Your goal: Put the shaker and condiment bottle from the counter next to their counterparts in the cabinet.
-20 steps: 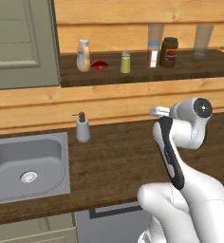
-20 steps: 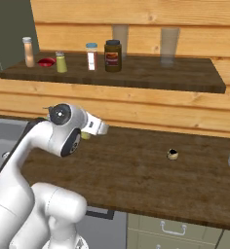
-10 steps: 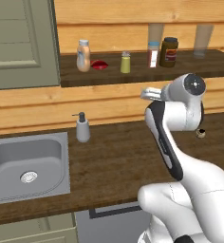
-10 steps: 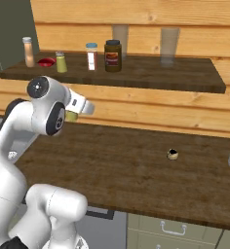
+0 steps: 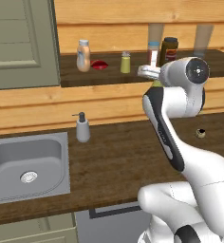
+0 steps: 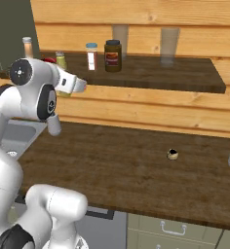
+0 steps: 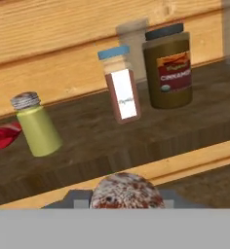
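Cabinet [image 5: 109, 78] shelf sat above the counter [image 5: 114, 156]. Condiment bottle [image 5: 83, 55] was already on the shelf, far left, beside the red counterpart [image 5: 99, 64]. Gripper [image 5: 147, 72] was at the shelf lip, clenched on the shaker [image 7: 125, 192], near its twin [image 7: 35, 125]. Judged: shaker light, rigid, smooth-walled, so slippery; mid-body pinch below the cap is best. It tips easily, so set down upright.

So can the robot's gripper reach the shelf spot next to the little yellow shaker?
Probably yes. The gripper is already up at the front edge of the cabinet, holding a shaker. In the hand view the shelf beside the other shaker looks bare, with the blue-capped bottle standing off to the side.
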{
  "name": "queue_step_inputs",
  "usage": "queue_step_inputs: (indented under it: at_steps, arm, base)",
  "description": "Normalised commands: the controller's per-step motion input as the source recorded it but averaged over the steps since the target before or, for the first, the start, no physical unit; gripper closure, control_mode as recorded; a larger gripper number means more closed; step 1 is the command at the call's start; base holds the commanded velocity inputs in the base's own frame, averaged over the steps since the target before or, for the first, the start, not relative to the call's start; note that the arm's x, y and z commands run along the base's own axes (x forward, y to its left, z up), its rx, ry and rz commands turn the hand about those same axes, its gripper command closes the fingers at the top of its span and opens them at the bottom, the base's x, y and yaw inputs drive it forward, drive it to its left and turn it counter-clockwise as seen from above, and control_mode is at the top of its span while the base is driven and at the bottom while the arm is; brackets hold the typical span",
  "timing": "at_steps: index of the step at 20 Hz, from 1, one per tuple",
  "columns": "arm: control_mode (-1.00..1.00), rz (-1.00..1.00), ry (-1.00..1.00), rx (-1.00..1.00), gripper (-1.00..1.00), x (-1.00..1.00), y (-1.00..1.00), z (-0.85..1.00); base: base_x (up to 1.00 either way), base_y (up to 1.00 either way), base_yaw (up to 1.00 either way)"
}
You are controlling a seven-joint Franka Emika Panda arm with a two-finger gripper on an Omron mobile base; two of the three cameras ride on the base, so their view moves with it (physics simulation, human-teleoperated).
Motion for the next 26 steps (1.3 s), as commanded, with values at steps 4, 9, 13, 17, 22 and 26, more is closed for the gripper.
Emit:
queue_step_inputs:
  at_steps: [4, 9, 13, 17, 22, 26]
  arm:
    - [-1.0, -0.02, -0.19, 0.0, 1.0, -0.02, 0.23, 0.56]
    - [-1.0, 0.0, -0.23, -0.07, 1.0, 0.14, 0.1, 0.07]
    - [-1.0, 0.0, -0.12, -0.05, 1.0, 0.87, -0.06, 0.22]
    - [-1.0, 0.01, -0.07, 0.0, 1.0, 0.14, 0.22, 0.08]
    - [-1.0, 0.03, 0.04, 0.0, 1.0, 0.34, -0.02, 0.2]
    - [-1.0, 0.03, 0.08, 0.0, 1.0, 0.59, -0.18, 0.51]
  base:
    - [0.0, 0.0, 0.0]
    - [0.0, 0.0, 0.0]
    - [0.0, 0.0, 0.0]
    - [0.0, 0.0, 0.0]
    - [0.0, 0.0, 0.0]
    - [0.0, 0.0, 0.0]
